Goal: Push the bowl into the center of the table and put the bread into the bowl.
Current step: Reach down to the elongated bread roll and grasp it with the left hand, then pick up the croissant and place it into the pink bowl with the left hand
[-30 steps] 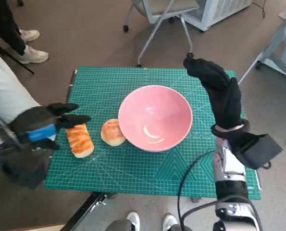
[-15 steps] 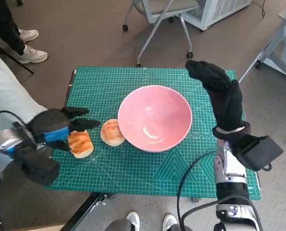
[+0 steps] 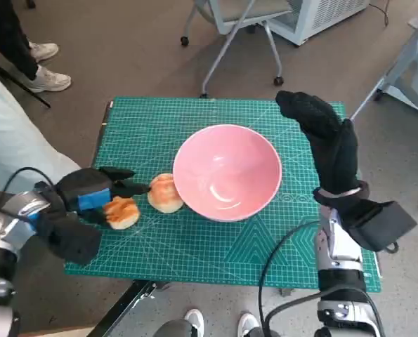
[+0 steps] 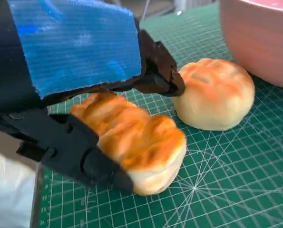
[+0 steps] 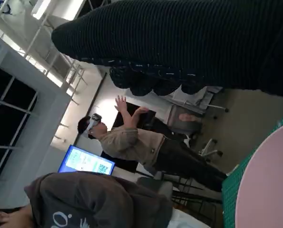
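My left hand [image 3: 89, 193] closing around bread for lifting into bowl [image 3: 226, 172]; right hand [image 3: 324, 137] hovering spread, holding nothing.

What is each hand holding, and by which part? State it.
The left hand holds nothing yet; it is closing around the long bread across its middle, fingers on both sides. The right hand holds nothing; it is raised beside the bowl.

The right hand [image 5: 189, 47] in its black knitted glove spans one side of the picture as a dark band, fingers curled at its edge, holding nothing. A curved part of the pink bowl [image 5: 267, 190] shows in one corner beside a sliver of green cutting mat [image 5: 228, 203]. Beyond, a person wearing a headset [image 5: 146, 145] raises both hands, a lit laptop screen [image 5: 86, 162] glows, and another person in a grey hoodie [image 5: 89, 202] is nearest.
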You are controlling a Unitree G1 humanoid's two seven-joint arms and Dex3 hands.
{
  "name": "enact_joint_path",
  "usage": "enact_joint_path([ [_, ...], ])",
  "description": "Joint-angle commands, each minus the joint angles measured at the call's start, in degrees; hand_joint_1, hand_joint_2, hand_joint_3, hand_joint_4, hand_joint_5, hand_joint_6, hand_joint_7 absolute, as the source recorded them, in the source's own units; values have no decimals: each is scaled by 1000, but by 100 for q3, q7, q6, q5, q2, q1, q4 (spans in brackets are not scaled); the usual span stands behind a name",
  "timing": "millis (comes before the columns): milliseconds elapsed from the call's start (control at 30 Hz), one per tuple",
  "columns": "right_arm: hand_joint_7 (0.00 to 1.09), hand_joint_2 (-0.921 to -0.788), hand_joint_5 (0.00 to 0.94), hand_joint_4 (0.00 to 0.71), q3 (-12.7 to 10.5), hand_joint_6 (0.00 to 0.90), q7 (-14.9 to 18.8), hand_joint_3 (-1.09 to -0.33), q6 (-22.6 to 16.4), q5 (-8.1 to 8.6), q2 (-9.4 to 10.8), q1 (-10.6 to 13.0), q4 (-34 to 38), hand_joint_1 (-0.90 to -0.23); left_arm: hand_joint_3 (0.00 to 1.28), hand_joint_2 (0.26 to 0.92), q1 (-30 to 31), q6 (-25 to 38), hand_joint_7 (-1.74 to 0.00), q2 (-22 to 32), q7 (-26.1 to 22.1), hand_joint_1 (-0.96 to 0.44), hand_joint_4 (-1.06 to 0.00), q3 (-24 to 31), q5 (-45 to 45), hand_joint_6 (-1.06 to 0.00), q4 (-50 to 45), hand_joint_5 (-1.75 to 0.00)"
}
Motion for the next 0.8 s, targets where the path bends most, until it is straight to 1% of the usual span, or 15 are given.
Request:
enact_joint_path([
  [33,577,-921,1,176,-24,20,-48,-842,87,43,1,172,18,-685,100,910,49,234,-881,-51,-384,-92,-785,-141,-53,-648,-32,-486],
  [67,577,-921,1,176,-25,20,-49,-842,84,42,5,170,27,-685,107,914,61,252,-1006,-30,-328,-59,-733,-170,15,-614,-63,-750],
  [100,577,-921,1,177,-25,21,-49,-842,83,42,7,170,32,-687,100,916,73,266,-1034,-13,-287,-37,-712,-191,63,-612,-89,-938],
  [133,577,-921,1,177,-24,21,-49,-842,83,43,9,173,29,-687,98,917,84,276,-1044,-1,-257,-29,-705,-206,91,-612,-113,-1005],
  [167,576,-921,1,177,-24,22,-47,-842,79,42,13,173,36,-688,89,918,93,281,-1033,16,-208,-18,-697,-225,130,-625,-128,-1110],
  [267,575,-921,1,177,-24,23,-36,-841,65,45,19,164,71,-689,60,920,100,291,-989,52,-35,-4,-706,-285,240,-666,-124,-1219],
  [400,574,-921,1,177,-19,24,-32,-841,61,44,26,153,93,-691,48,919,90,365,-975,82,99,1,-712,-344,331,-687,-131,-1251],
  [567,571,-921,0,174,-18,25,-40,-840,57,30,27,128,130,-696,31,918,87,395,-1016,126,171,2,-729,-344,344,-697,-205,-1195],
  [667,570,-921,0,172,-18,26,-28,-839,65,39,25,116,149,-697,30,918,92,325,-1068,167,160,2,-731,-265,209,-691,-272,-1150],
  [800,569,-921,0,170,-16,26,-8,-840,57,48,22,114,163,-697,29,918,121,323,-1079,257,59,2,-732,-133,3,-687,-507,-1142],
])
